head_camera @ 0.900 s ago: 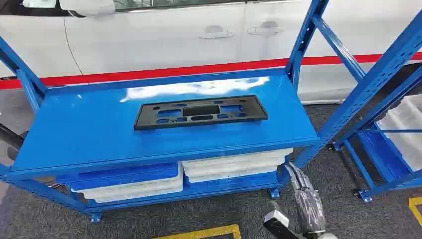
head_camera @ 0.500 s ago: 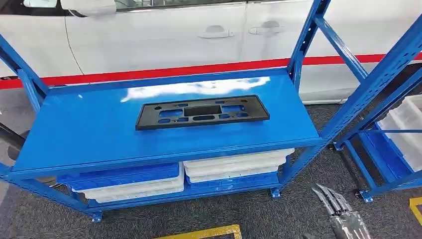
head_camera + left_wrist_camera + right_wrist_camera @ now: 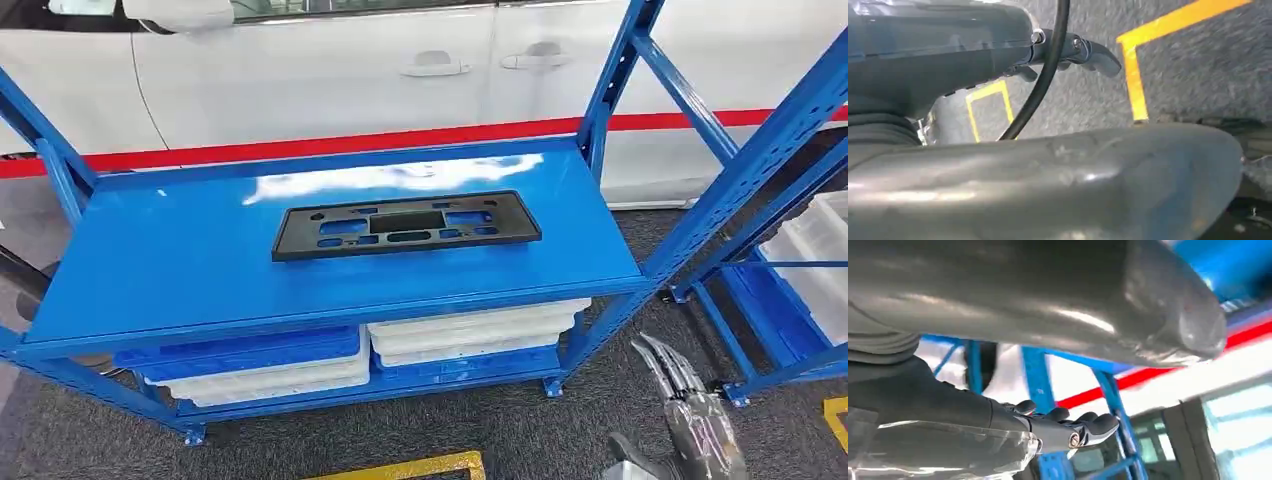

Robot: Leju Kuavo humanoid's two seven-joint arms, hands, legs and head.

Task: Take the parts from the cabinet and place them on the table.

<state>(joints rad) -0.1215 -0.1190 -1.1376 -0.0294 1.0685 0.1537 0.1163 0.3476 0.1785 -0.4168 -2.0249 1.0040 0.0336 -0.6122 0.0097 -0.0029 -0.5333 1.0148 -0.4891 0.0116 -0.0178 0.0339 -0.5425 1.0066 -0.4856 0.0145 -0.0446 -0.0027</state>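
Far left in the head view, blue steel upright of a blue metal shelving rack, rising past the white car body with its red stripe behind. On the rack's glossy blue top shelf, slightly right of middle, lying flat: long black plastic plate-holder part with rectangular cut-outs, well apart from either hand. Below that shelf, side by side on the lower level: stacked blue and white plastic trays to the left, stacked white plastic trays to the right. On the grey carpeted floor in front of the rack, a strip of yellow floor tape. Further right, low at the picture's edge near the rack's right front leg: silver right hand, fingers straight and close together, pointing up toward the rack, holding nothing. At the far right, a second blue rack with white plastic bins on its shelves.

From the left wrist camera: grey left hand hanging over grey carpet crossed by yellow tape lines, a black cable running past it; grip state impossible to tell, most of the hand hidden by the grey cover. From the right wrist camera: dark fingers of the right hand extended with nothing between them, blue rack uprights and the red stripe blurred beyond
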